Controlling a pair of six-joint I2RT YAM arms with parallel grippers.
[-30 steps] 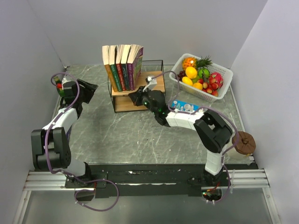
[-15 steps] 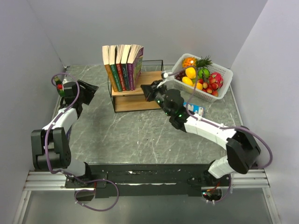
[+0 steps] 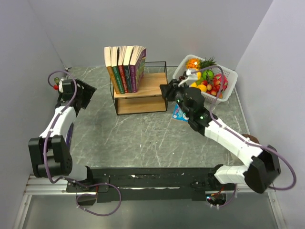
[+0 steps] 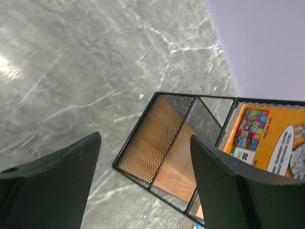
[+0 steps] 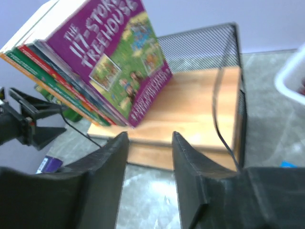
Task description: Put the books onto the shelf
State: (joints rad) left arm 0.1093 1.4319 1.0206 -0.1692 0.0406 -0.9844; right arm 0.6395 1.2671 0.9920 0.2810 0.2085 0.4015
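Note:
Several books [image 3: 125,67] stand upright and lean together on the left of the shelf's [image 3: 147,86] top board. The purple Treehouse cover [image 5: 119,52] faces my right wrist camera, and the orange cover [image 4: 267,138] faces the left one. My right gripper [image 3: 167,90] hovers at the shelf's right front corner. Its fingers are open with nothing between them [image 5: 150,136], and the wooden board [image 5: 190,105] lies just beyond. My left gripper [image 3: 82,93] is open and empty to the left of the shelf, looking at its mesh side [image 4: 157,138].
A white basket [image 3: 224,93] of fruit stands right of the shelf, close behind my right arm. A thin blue flat item [image 3: 180,113] lies on the marble table beside the right arm. Grey walls close in the left, back and right.
My right gripper has pulled right, away from the shelf's lower front, and gone from shut to open. The blue item still shows on the table. The left gripper opened wider.

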